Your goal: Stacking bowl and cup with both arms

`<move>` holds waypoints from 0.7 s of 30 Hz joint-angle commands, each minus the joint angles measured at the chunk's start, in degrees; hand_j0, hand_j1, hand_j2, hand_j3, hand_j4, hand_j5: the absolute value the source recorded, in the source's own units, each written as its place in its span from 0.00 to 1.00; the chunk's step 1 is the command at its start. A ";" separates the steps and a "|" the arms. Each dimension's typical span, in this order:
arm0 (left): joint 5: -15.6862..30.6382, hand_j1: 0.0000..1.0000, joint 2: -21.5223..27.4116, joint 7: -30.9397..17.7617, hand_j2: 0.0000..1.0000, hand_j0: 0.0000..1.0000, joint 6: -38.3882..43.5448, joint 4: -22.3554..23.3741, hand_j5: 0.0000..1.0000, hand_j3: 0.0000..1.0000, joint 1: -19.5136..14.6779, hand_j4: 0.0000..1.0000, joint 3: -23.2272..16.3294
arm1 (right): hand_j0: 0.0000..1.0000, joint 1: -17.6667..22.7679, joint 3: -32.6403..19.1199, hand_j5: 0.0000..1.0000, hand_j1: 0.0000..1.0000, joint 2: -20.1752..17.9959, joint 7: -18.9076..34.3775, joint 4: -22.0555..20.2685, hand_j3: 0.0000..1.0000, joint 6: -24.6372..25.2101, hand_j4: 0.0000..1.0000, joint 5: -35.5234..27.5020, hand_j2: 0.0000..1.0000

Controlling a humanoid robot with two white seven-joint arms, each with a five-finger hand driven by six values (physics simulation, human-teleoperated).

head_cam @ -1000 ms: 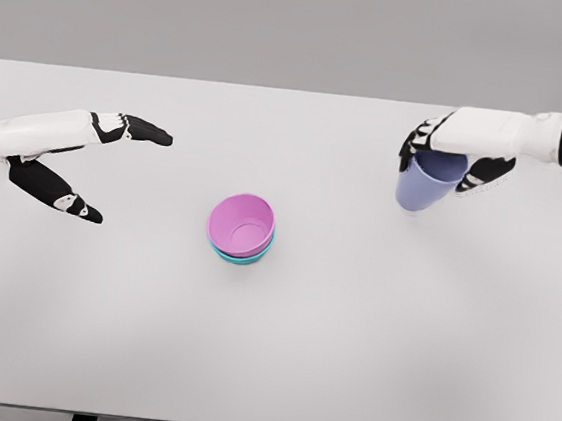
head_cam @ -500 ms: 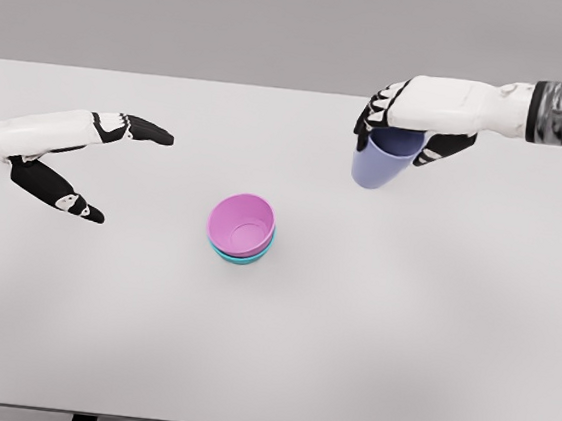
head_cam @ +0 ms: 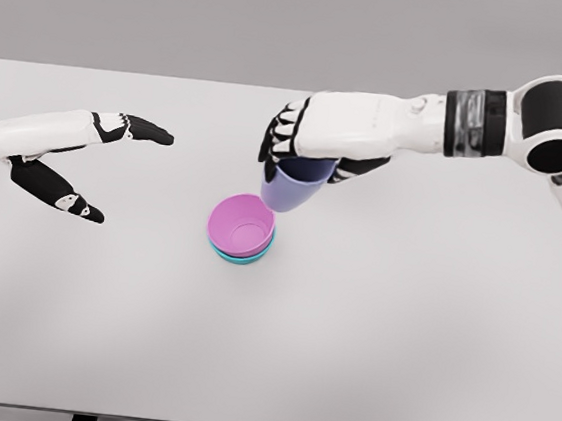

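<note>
Carrying the lilac plastic cup (head_cam: 290, 186) in the right hand (head_cam: 308, 145), fingers wrapped round its rim, just above the far edge of the pink bowl (head_cam: 241, 223) nested in a teal bowl (head_cam: 243, 257). Left hand (head_cam: 65, 158) spread, idle. Next: centre over bowl, lower, release.

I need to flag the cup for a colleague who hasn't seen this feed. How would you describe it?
Start at the middle of the white table, where a pink bowl sits nested in a teal bowl. Just above and right of them, the right hand grips the cup: lavender, taller and narrower than the bowls.
</note>
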 commanded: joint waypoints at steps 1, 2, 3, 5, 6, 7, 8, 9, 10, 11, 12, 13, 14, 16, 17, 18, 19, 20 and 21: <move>0.47 1.00 0.08 0.02 1.00 1.00 0.15 -0.01 1.00 1.00 0.00 1.00 0.03 | 0.60 0.09 0.32 0.60 0.60 1.81 -0.06 -0.49 0.60 0.21 0.60 -0.42 0.60; 0.47 1.00 0.08 0.02 1.00 1.00 0.15 -0.10 1.00 1.00 0.00 1.00 0.03 | 0.60 0.17 0.59 0.60 0.60 2.43 -0.06 -0.49 0.60 0.21 0.60 -0.42 0.60; 0.47 1.00 0.08 0.02 1.00 1.00 0.15 -0.01 1.00 1.00 0.00 1.00 0.03 | 0.60 0.09 0.94 0.60 0.60 2.60 -0.06 -0.49 0.60 0.21 0.60 -0.42 0.60; 0.47 1.00 -0.01 0.02 1.00 1.00 0.15 -0.10 1.00 1.00 0.00 1.00 0.03 | 0.60 0.09 1.11 0.60 0.60 3.31 -0.06 -0.49 0.60 0.21 0.60 -0.42 0.60; 0.47 1.00 0.08 0.02 1.00 1.00 0.15 -0.01 1.00 1.00 0.00 1.00 0.03 | 0.60 0.09 1.12 0.60 0.60 3.48 -0.06 -0.49 0.60 0.21 0.60 -0.42 0.60; 0.47 1.00 -0.01 0.02 1.00 1.00 0.15 -0.01 1.00 1.00 0.00 1.00 0.03 | 0.60 0.09 1.12 0.60 0.60 3.83 -0.06 -0.49 0.60 0.21 0.60 -0.42 0.60; 0.47 1.00 -0.01 0.02 1.00 1.00 0.15 -0.01 1.00 1.00 0.00 1.00 0.03 | 0.60 0.09 1.64 0.60 0.60 4.36 -0.06 -0.49 0.60 0.21 0.60 -0.42 0.60; 0.47 1.00 -0.01 0.02 1.00 1.00 0.15 -0.01 1.00 1.00 0.00 1.00 0.03 | 0.60 0.00 2.17 0.60 0.60 4.63 -0.06 -0.23 0.60 0.21 0.60 -0.42 0.60; 0.47 1.00 0.08 0.02 1.00 1.00 0.15 -0.01 1.00 1.00 0.00 1.00 0.03 | 0.60 0.00 2.34 0.60 0.60 4.89 -0.06 -0.14 0.60 0.21 0.60 -0.42 0.60; 0.47 1.00 -0.01 0.02 1.00 1.00 0.15 -0.01 1.00 1.00 0.00 1.00 0.03 | 0.60 0.00 2.52 0.60 0.60 5.24 -0.06 -0.05 0.60 0.21 0.60 -0.34 0.60; 0.47 1.00 -0.01 0.02 1.00 1.00 0.15 -0.01 1.00 1.00 0.00 1.00 0.03 | 0.60 0.09 2.52 0.60 0.60 5.24 -0.06 0.21 0.60 0.21 0.60 -0.07 0.60; 0.47 1.00 -0.01 0.02 1.00 1.00 0.15 -0.01 1.00 1.00 0.00 1.00 0.03 | 0.60 0.18 2.70 0.60 0.60 5.24 -0.06 0.21 0.60 0.21 0.60 0.02 0.60; 0.47 1.00 -0.01 0.02 1.00 1.00 0.15 -0.01 1.00 1.00 0.00 1.00 0.03 | 0.60 0.26 3.31 0.60 0.60 5.33 -0.06 0.30 0.60 0.21 0.60 0.10 0.60; 0.47 1.00 -0.01 0.02 1.00 1.00 0.15 -0.01 1.00 1.00 0.00 1.00 0.03 | 0.60 0.35 3.93 0.60 0.60 6.12 -0.06 1.62 0.60 0.21 0.60 0.37 0.60; 0.47 1.00 -0.01 0.02 1.00 1.00 0.15 -0.01 1.00 1.00 0.00 1.00 0.03 | 0.60 0.35 4.02 0.60 0.60 6.21 -0.06 2.23 0.60 0.21 0.60 0.45 0.60; 0.47 1.00 -0.01 0.02 1.00 1.00 0.15 -0.01 1.00 1.00 0.00 1.00 0.03 | 0.60 0.35 4.02 0.60 0.60 6.30 -0.06 2.41 0.60 0.21 0.60 0.45 0.60; 0.47 1.00 -0.01 0.02 1.00 1.00 0.15 -0.01 1.00 1.00 0.00 1.00 0.03 | 0.60 0.35 4.10 0.60 0.60 6.30 -0.06 2.50 0.60 0.21 0.60 0.45 0.60; 0.47 1.00 -0.01 0.02 1.00 1.00 0.15 -0.01 1.00 1.00 0.00 1.00 0.03 | 0.60 0.35 4.10 0.60 0.60 6.30 -0.06 2.59 0.60 0.21 0.60 0.45 0.60; 0.47 1.00 -0.01 0.02 1.00 1.00 0.15 -0.01 1.00 1.00 0.00 1.00 0.03 | 0.60 0.35 4.10 0.60 0.60 6.82 -0.06 3.55 0.60 0.21 0.60 0.54 0.60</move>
